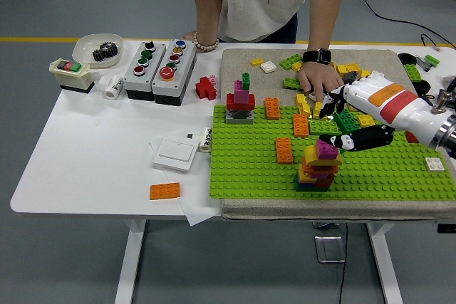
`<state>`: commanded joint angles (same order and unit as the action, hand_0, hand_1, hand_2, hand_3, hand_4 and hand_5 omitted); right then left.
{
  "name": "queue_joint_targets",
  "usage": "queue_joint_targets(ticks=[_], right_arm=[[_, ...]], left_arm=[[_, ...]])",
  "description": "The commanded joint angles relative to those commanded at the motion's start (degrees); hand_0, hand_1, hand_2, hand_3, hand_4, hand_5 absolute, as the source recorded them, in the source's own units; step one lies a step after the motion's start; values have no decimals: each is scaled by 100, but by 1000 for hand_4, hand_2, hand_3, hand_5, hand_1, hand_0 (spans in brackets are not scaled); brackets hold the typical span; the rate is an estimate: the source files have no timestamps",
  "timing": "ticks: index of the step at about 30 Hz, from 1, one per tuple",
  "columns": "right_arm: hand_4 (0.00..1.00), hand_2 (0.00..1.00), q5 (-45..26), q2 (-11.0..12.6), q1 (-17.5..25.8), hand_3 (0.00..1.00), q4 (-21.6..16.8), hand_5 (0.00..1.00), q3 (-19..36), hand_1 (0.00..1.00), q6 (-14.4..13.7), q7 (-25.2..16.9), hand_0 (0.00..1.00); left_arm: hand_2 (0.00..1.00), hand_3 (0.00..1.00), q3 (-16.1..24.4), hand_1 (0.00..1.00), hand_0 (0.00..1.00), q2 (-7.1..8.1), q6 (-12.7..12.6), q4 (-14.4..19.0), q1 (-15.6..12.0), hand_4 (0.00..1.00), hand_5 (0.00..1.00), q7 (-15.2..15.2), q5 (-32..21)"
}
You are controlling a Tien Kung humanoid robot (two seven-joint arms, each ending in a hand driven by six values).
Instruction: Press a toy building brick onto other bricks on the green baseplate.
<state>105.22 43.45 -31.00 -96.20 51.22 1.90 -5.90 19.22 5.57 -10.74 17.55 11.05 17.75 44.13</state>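
Switch and button boxes: a cream switch box with red and green keys [70, 70], a white dish holding a black gear [97, 49] and two grey push-button boxes [159, 67] sit in the upper left of the frame on the white counter [85, 154].
Loose orange brick: a flat orange toy brick [164, 191] lies on the counter at lower left, just left of the sheet of white paper [191, 201] and well apart from the baseplate.
White wall switch: a square white rocker switch [175, 153] rests near the baseplate's left edge.
Green baseplate: the studded green baseplate [242, 169] fills the centre and right, on a beige mat [235, 62].
Small tower: a red, pink and green brick tower [241, 102] stands at the baseplate's upper left.
Main stack: a multicoloured brick stack [318, 169], topped by a magenta brick [326, 149], stands right of centre.
Person's hand: a hand wearing a black watch [318, 80] rests among loose bricks at upper right.
Robot hand: the white-and-black right robot hand [335, 124] hangs just upper right of the stack, fingers loosely spread, grasping nothing.
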Motion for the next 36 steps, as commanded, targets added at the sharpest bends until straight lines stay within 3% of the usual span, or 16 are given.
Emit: queue_joint_targets(ticks=[10, 11, 16, 17, 22, 23, 34, 36], right_arm=[[804, 570, 10, 29, 185, 586, 22, 444, 401, 517, -25, -24, 582], [814, 598, 13, 29, 208, 606, 37, 449, 431, 566, -23, -24, 639], [814, 598, 58, 48, 478, 606, 156, 449, 869, 566, 98, 37, 639], [824, 635, 61, 50, 496, 619, 160, 449, 899, 607, 112, 43, 691], [824, 635, 96, 58, 715, 619, 211, 449, 1185, 607, 155, 50, 691], [831, 671, 97, 50, 782, 627, 231, 448, 1271, 631, 152, 44, 716], [838, 681, 514, -23, 1412, 634, 396, 452, 1905, 640, 301, 153, 720], [836, 649, 635, -66, 1569, 612, 383, 458, 2029, 625, 346, 218, 682]], left_arm=[[745, 585, 23, 771, 801, -4, 6, 0, -9, 647, 662, 3, 44], [744, 585, 23, 771, 801, -4, 5, -1, -9, 647, 661, 3, 45], [744, 585, 21, 771, 801, -2, 3, -6, -1, 647, 661, -4, 31], [745, 585, 22, 771, 800, -2, 4, -7, 0, 648, 662, -5, 32], [745, 585, 19, 771, 800, -2, 7, -9, 3, 648, 662, -7, 31], [744, 586, 24, 772, 800, -3, 8, -10, 3, 648, 662, -7, 39], [743, 586, 101, 772, 799, -16, 16, -18, -15, 648, 661, 14, 156], [742, 586, 101, 771, 799, -17, 14, -20, -19, 647, 661, 13, 153]])
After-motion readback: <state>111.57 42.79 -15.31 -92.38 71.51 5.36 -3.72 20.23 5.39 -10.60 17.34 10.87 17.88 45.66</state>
